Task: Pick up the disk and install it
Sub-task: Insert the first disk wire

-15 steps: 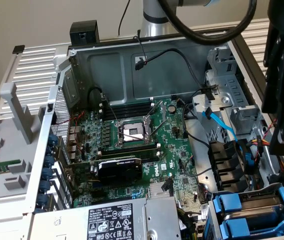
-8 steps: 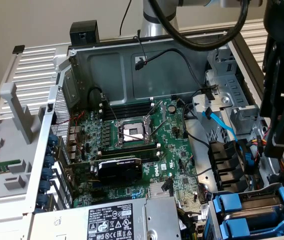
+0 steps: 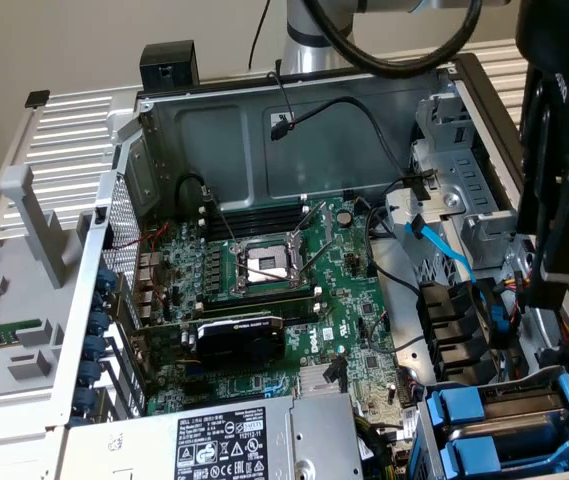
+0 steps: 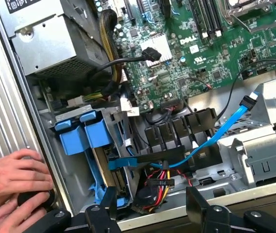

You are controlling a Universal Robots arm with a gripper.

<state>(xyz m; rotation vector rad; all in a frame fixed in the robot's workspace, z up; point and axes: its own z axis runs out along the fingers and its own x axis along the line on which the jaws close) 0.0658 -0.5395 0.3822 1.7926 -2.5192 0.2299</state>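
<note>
An open grey metal computer case (image 3: 264, 130) is seen lying on its side, with a green motherboard (image 4: 215, 53) exposed inside it. A large silver power-supply box (image 4: 55, 46) is mounted at one end of the case. Just beside it a drive cage is set into the corner.

In that cage 2 bright blue plastic carriers are seated side by side. One carrier (image 4: 97, 131) is placed nearer the motherboard, and the edge of a drive body is seen running back from its front. The other carrier (image 4: 67, 138) is placed nearer the case wall. The disk is one of these 2, but which one cannot be told.

The gripper (image 4: 151, 191) is held over the corner of the case next to the drive cage. Its 2 black fingers (image 4: 201, 206) are spread wide and nothing is held between them. A bundle of red, yellow and black wires (image 4: 164, 187) is seen below the gap. A light blue flat data cable (image 4: 225, 128) is draped across the black cable clips nearby.

In the exterior view the arm's black end (image 3: 564, 220) is seen hanging over the case at the exterior view's right.

At the ribbed outer edge of the case, one hand (image 4: 16, 174) and another hand (image 4: 4, 221) of a person are closed around a small black round object (image 4: 33, 199).
</note>
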